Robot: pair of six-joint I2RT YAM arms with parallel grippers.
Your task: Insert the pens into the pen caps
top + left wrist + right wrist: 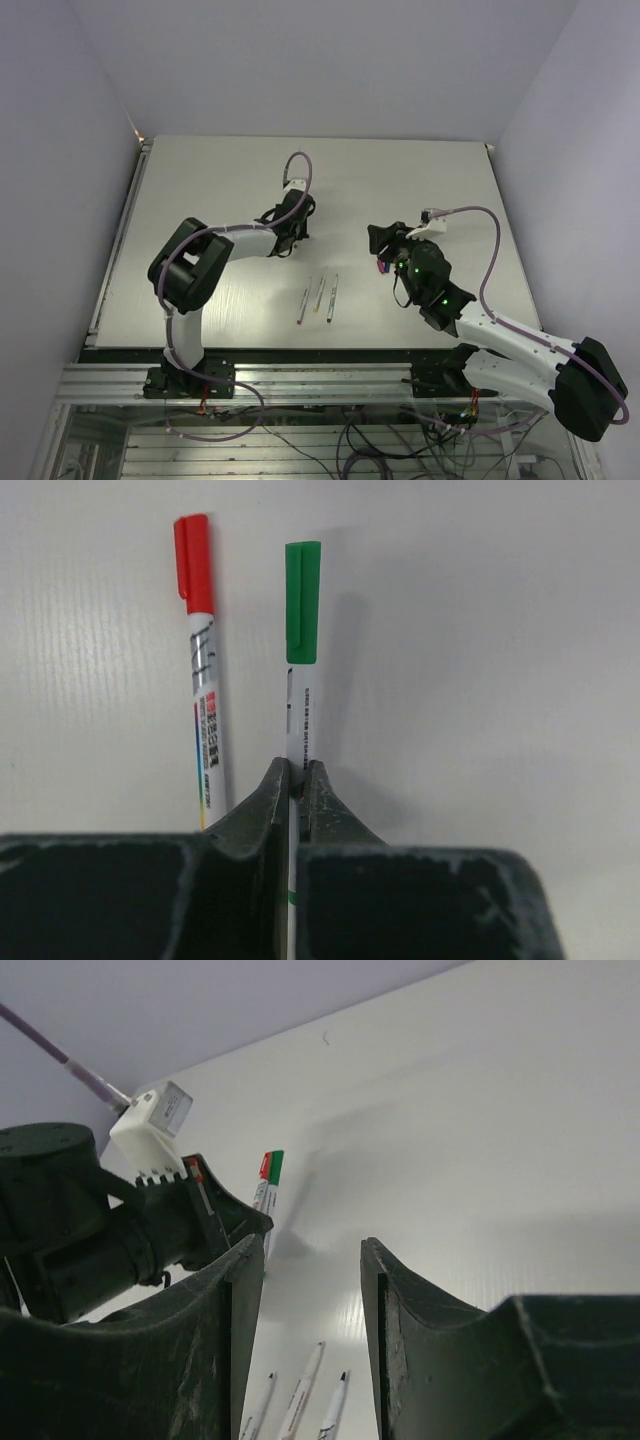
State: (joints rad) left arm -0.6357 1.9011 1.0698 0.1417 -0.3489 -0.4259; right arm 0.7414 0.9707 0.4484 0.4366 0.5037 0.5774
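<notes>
Green-capped pen [299,705] pinched between left jaws

The only lettering is in the left wrist view, on two pen barrels. The red-capped pen [205,680] has a block of large grey characters just below its cap. Further down is a line of small multicoloured print, and neither can be made out. The green-capped pen [300,705] has one thin line of small dark print along its white barrel, too fine to read. Nothing is legible in the other views.
</notes>
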